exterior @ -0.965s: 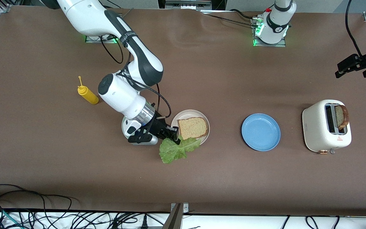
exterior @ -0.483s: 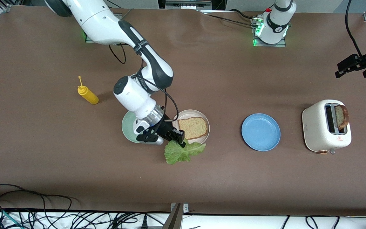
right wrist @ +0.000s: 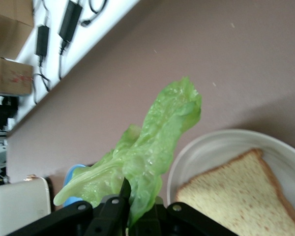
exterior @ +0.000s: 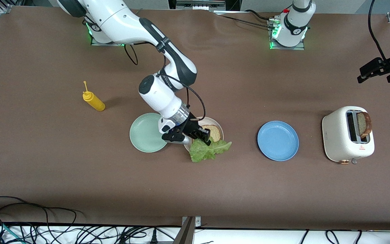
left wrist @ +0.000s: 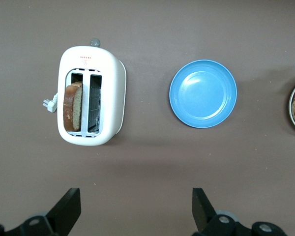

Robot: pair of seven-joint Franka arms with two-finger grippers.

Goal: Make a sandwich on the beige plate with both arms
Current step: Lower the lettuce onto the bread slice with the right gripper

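Table edges: the brown table runs wide; a long bare strip lies between the plates and the cable-strewn edge nearest the front camera.
Open room: bare brown surface separates the beige plate from the blue plate, and the blue plate from the toaster; the mint green plate lies just beside the beige one, toward the right arm's end.
Mustard bottle: the yellow bottle stands alone, well apart from the plates, toward the right arm's end.
Front view only: it shows all 3 plates in a row, both arm bases, and the right arm reaching down over the beige plate.
Right wrist view only: the bread slice lies flat on the beige plate, its crust edge clear, with the lettuce leaf dangling close to the lens.
Left wrist view only: the toaster's 2 slots, 1 of them holding a bread slice in the toaster, and its plug lying beside it.
Right gripper: the right gripper hangs over the beige plate's rim, fingers pinched tight on the lettuce leaf, which droops past the rim on the side toward the front camera.
Left gripper: the left gripper waits up in the air over bare table near the toaster, fingers spread wide, holding nothing.
Sandwich so far: 1 slice on the beige plate, lettuce in the air.
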